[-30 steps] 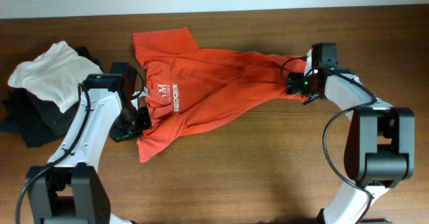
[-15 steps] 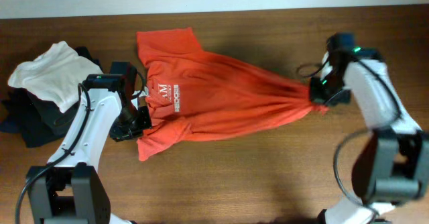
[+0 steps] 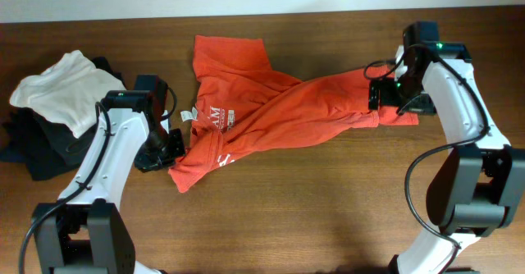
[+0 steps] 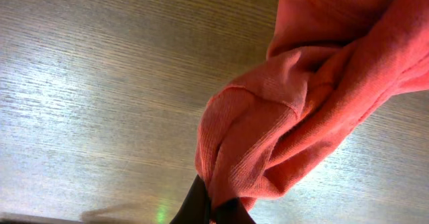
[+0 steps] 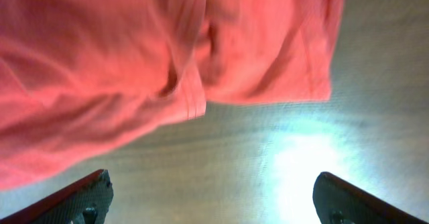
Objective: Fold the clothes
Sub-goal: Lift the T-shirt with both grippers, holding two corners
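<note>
While the left gripper point(image 4: 211, 209) is clenched on a thick bunch of the red-orange short-sleeved cotton T-shirt point(image 3: 279, 114), at its near left end, the right gripper point(image 5: 214, 194) is released. Its two fingers stand wide apart in the right wrist view, and a stitched edge of the cloth lies just beyond them, not between them.

The T-shirt lies as a crumpled, twisted band across the middle of the brown wooden table point(image 3: 287, 212), going from the left gripper up to the right gripper at the far right. One sleeve spreads toward the far side, and the white chest lettering point(image 3: 215, 118) shows only in part. At the left edge, apart from the T-shirt, a white folded garment point(image 3: 57, 89) rests on black folded garments point(image 3: 33, 155).

I think the main danger is the left grasp. It seems to take several layers together, so any pull would drag the T-shirt as a rope and not flatten it. If the right gripper closes again on the wrinkled end without finding a single edge, the twist would be folded in.

Half a second ago the cloth was stretched tight between both grippers, with the right one closed on it and nearer. Now the band is slack, its body has shifted to the right, and the lettering is more hidden.
</note>
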{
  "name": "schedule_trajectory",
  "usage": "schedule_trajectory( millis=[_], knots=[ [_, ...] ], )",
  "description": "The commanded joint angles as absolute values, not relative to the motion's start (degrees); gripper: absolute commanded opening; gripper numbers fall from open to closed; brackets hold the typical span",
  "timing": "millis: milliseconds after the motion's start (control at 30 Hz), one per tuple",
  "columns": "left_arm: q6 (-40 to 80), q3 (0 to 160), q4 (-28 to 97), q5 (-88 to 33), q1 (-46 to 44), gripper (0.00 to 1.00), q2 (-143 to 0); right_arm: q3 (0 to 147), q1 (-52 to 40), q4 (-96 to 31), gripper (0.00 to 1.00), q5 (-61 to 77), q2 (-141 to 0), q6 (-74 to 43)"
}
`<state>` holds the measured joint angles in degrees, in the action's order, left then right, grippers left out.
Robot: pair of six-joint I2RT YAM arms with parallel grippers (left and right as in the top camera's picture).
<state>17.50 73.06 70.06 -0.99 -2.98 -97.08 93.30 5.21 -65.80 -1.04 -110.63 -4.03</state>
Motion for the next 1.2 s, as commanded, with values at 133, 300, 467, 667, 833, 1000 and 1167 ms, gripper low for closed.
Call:
schedule_trajectory(
  millis=[133, 300, 467, 667, 833, 1000, 1167],
  knots=[
    [16.62, 72.77, 69.78, -0.23, -2.98, 0.0, -96.95, 87.53, 5.21, -62.0, 0.87, 1.32, -110.32, -3.81],
    [16.62, 72.77, 69.45, -0.23, -2.98, 0.01, -96.95, 76.75, 5.21, -47.68, 0.83, 6.33, -110.37, -3.84],
    [16.62, 72.77, 69.38, -0.21, -2.98, 0.01, -96.95, 68.84, 5.21, -35.29, 0.78, 7.18, -110.39, -3.86],
    [16.64, 72.77, 68.93, -0.23, -2.98, 0.01, -96.95, 66.48, 5.21, -30.0, 0.77, 7.38, -110.39, -3.86],
    [16.64, 72.77, 68.93, -0.23, -2.98, 0.01, -96.95, 66.48, 5.21, -29.17, 0.6, 8.99, -110.39, -3.86],
    [16.64, 72.77, 68.71, -0.23, -2.98, 0.01, -96.95, 66.48, 5.23, -30.74, 0.15, 9.89, -110.39, -3.84],
    [16.64, 72.77, 68.58, -0.23, -2.98, 0.01, -96.95, 67.11, 5.34, -38.11, 0.04, 9.89, -109.95, -3.86]
  ],
)
